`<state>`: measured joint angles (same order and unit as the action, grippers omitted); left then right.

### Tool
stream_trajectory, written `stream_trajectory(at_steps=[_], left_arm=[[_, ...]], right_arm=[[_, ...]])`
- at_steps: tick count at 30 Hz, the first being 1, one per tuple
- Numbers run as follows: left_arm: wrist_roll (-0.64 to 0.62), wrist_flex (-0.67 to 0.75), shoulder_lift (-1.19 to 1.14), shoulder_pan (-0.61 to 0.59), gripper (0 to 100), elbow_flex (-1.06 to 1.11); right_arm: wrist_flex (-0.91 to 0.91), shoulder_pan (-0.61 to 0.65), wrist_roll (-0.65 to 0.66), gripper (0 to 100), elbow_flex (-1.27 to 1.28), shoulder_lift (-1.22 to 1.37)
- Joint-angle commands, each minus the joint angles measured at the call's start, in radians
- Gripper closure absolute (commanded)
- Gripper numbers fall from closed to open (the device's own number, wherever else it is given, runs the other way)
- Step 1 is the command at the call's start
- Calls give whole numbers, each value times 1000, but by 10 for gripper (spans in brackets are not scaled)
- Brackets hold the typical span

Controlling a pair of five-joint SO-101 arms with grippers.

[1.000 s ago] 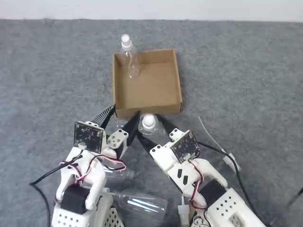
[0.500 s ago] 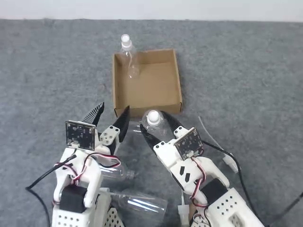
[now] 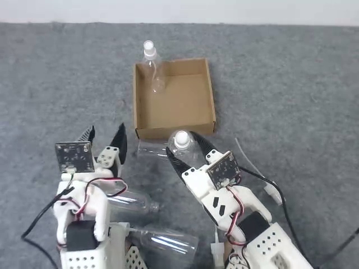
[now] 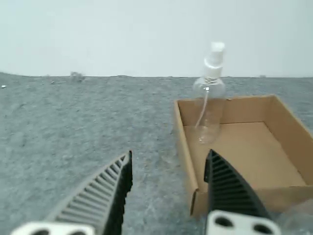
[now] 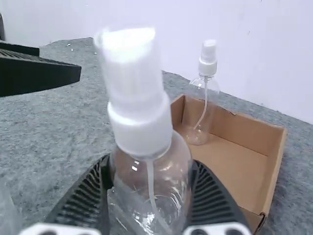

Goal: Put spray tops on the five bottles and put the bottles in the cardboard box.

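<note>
- The left gripper has let go of the bottle it was helping with a second ago. It has drawn back toward the left edge of the worktop, its jaws spread and empty.
- The right gripper has not shifted in the last half second. It pinches the capped bottle by its body, upright, just in front of the near wall of the cardboard box.
- The spray top looks seated, so this bottle seems ready for the right arm alone to carry over that wall.
- A finished bottle already stands in the box's far left corner.
- An unfinished bottle and a second one lie near the worktop's near edge, and a loose spray top lies toward the right. The left arm's retreat probably frees it to fetch the next bottle.
</note>
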<state>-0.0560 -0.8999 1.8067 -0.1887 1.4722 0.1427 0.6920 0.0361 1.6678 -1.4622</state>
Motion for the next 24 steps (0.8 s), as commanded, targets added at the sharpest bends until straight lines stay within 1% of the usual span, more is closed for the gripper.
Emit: stream_trajectory(at_steps=[1, 3, 9, 17, 24], left_arm=[[6, 6, 21, -31, 773, 33], [8, 21, 21, -43, 773, 79], [5, 160, 21, -91, 773, 173], [3, 161, 21, -92, 772, 180], [8, 160, 21, -92, 772, 182]], right_arm=[[10, -13, -8, 988, 21, -21], [42, -10, -8, 988, 21, -30], [50, -10, -8, 988, 21, -31], [73, 13, 2, 991, 6, -31], [302, 13, -6, 991, -163, -31]])
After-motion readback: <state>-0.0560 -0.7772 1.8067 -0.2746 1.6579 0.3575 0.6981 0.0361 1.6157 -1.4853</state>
